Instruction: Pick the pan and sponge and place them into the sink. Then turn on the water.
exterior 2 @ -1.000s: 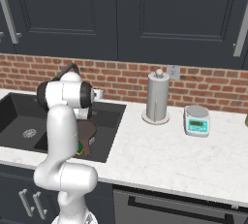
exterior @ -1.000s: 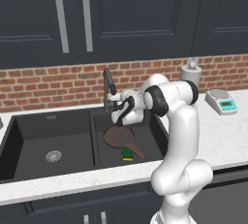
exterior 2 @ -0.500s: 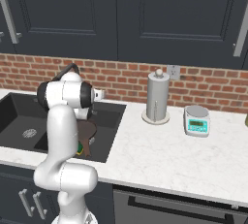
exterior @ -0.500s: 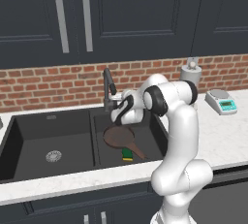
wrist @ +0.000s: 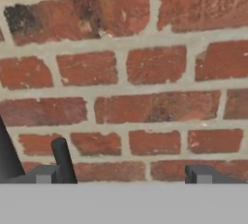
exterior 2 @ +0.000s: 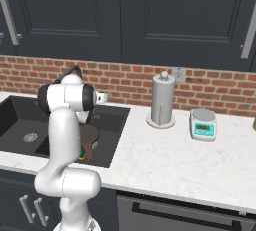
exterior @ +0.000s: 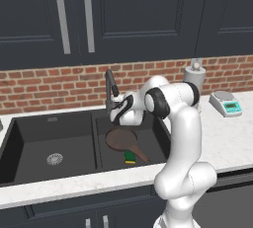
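The black double-basin sink [exterior: 49, 128] [exterior 2: 20, 117] holds the dark-brown pan [exterior: 120, 138] [exterior 2: 89, 134] on the floor of its right basin, handle pointing to the front right. The green and yellow sponge [exterior: 130, 157] [exterior 2: 81, 152] lies beside that handle, near the basin's front wall. My gripper [exterior: 114, 111] [wrist: 123, 174] hovers above the right basin, right at the base of the dark arched faucet [exterior: 110, 83] [exterior 2: 70, 70], facing the brick wall. Its jaws stand open and empty. A dark rod of the faucet [wrist: 61, 159] rises just inside one fingertip. No water runs from the spout.
On the white counter to the right stand a steel paper-towel holder [exterior 2: 162, 100] [exterior: 194, 76] and a small kitchen scale [exterior 2: 203, 124] [exterior: 226, 103]. The left basin shows its round drain [exterior: 54, 159]. Dark cabinets hang above the brick backsplash.
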### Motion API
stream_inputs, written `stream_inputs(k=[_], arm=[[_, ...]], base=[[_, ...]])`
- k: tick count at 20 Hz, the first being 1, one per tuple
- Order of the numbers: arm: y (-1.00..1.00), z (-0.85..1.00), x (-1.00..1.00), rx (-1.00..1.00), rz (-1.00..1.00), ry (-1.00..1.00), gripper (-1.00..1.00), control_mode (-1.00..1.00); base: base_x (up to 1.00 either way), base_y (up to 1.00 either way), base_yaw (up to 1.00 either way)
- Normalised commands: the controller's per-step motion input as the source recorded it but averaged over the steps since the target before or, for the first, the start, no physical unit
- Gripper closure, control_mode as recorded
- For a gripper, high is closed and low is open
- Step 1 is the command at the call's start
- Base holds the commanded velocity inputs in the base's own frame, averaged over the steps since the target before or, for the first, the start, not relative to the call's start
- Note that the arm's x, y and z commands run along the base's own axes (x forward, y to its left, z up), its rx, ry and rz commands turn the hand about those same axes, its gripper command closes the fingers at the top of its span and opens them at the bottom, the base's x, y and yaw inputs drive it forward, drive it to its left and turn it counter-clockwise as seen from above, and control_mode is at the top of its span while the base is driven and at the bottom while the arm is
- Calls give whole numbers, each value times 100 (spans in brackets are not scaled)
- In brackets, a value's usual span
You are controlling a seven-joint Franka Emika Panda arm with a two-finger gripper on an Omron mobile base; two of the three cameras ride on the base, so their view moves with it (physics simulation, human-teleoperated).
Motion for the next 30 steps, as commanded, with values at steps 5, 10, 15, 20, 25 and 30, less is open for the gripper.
stream_inputs(k=[5, 10, 15, 20, 25, 30], arm=[[0, -3, 0, 0, 0, 0, -100, -100], [0, -1, 0, 0, 0, 0, -100, -100], [0, 0, 0, 0, 0, 0, -100, -100], [0, -2, 2, 0, 0, -1, -100, -100], [0, -2, 4, 0, 0, 0, -100, -100], [0, -7, 8, 0, 0, 0, -100, -100]], base=[[0, 0, 0], [0, 0, 0], [0, 0, 0], [0, 0, 0], [0, 0, 0], [0, 0, 0]])
